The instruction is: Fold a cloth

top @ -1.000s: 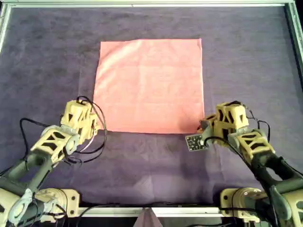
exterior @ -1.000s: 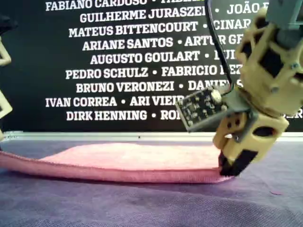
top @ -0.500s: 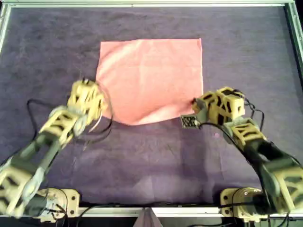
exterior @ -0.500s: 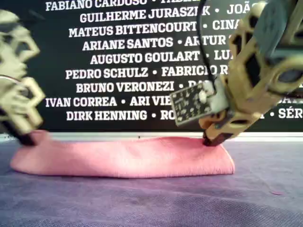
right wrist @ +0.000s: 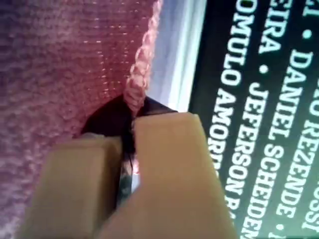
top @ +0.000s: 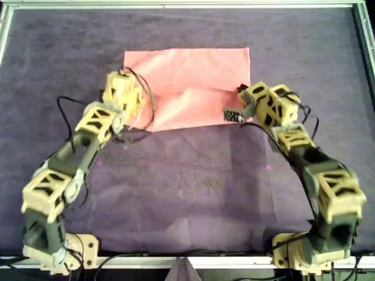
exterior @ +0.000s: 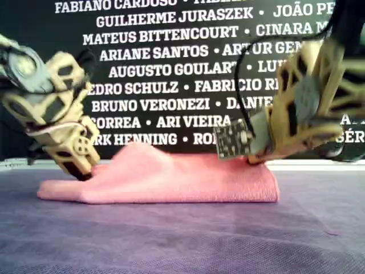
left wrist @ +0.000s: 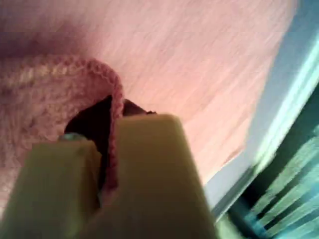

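Observation:
The salmon-pink cloth (top: pixel 187 76) lies on the purple mat, its near half lifted and carried back over its far half. It also shows in the exterior view (exterior: pixel 171 180). My first gripper (top: pixel 124 99), at the overhead view's left, is shut on the cloth's near corner on that side (left wrist: pixel 115 99); it shows in the exterior view (exterior: pixel 80 172). My second gripper (top: pixel 243 99), at the overhead view's right, is shut on the other near corner (right wrist: pixel 137 84) and shows in the exterior view (exterior: pixel 255 160). Both hold their corners a little above the cloth.
The dark purple felt mat (top: pixel 193 187) covers the table inside a pale metal frame (top: pixel 176 4). A black banner with white names (exterior: pixel 154 68) stands behind the far edge. A small circuit board (top: pixel 232 116) hangs by my second gripper.
Both grippers have moved from the cloth's near edge toward its far edge, carrying the near corners up and over. The visible cloth has shrunk to about two thirds of its depth.

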Available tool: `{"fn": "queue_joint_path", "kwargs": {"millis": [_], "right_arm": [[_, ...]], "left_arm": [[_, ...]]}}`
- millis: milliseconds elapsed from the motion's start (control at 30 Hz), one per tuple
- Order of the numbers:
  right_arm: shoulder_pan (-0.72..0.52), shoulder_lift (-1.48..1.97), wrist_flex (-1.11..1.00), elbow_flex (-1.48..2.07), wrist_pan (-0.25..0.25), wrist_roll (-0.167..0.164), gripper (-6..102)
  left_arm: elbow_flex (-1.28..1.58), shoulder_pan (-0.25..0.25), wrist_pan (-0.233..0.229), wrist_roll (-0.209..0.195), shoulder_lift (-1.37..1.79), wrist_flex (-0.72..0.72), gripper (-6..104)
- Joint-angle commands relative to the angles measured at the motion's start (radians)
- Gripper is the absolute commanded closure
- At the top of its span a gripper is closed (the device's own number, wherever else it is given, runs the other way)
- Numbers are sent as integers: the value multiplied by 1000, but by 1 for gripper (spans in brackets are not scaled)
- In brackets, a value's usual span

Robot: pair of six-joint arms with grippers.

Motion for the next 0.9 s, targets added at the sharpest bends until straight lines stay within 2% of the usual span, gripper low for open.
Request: {"fn": "queue_joint_path", "kwargs": {"millis": [0, 67, 400, 733, 800, 867], "right_arm": [[-15, -34, -32, -193, 3, 2, 95], [-15, -84, -32, -264, 3, -9, 95], [-15, -284, -32, -538, 3, -11, 95], [-15, -422, -32, -747, 3, -11, 95], [-17, -439, -32, -770, 3, -2, 95], [-17, -442, -32, -779, 3, -6, 94]], "left_arm": [[-238, 66, -8, 5, -35, -20, 99], [-327, 71, -8, 5, -84, -20, 99], [-630, 72, -8, 5, -288, -20, 99], [-695, 72, -11, 5, -321, -18, 99], [-701, 75, -11, 6, -321, -18, 99], [-701, 92, -11, 6, -321, -18, 99]]}}
